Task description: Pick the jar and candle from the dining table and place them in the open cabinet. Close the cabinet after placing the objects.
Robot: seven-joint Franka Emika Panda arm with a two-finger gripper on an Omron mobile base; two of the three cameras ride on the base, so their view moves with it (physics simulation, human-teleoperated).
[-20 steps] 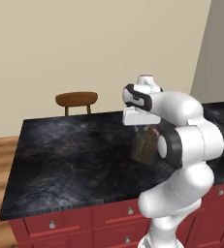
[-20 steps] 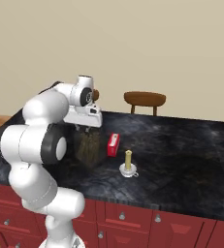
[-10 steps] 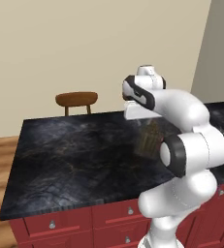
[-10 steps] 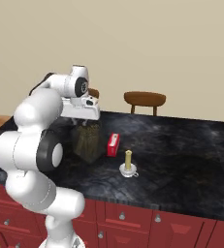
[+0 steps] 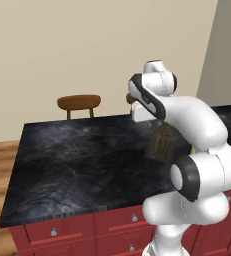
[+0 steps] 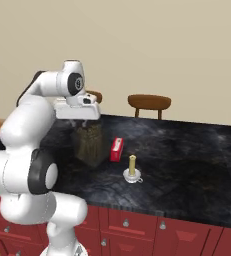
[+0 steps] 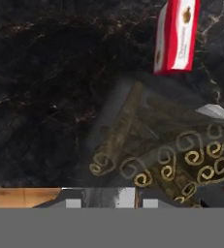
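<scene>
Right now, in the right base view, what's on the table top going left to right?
small red box → candle, both on the dining table.

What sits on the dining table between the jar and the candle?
In the right base view, a small red box stands between the jar and the candle, closer to the jar, on the dining table.
</scene>
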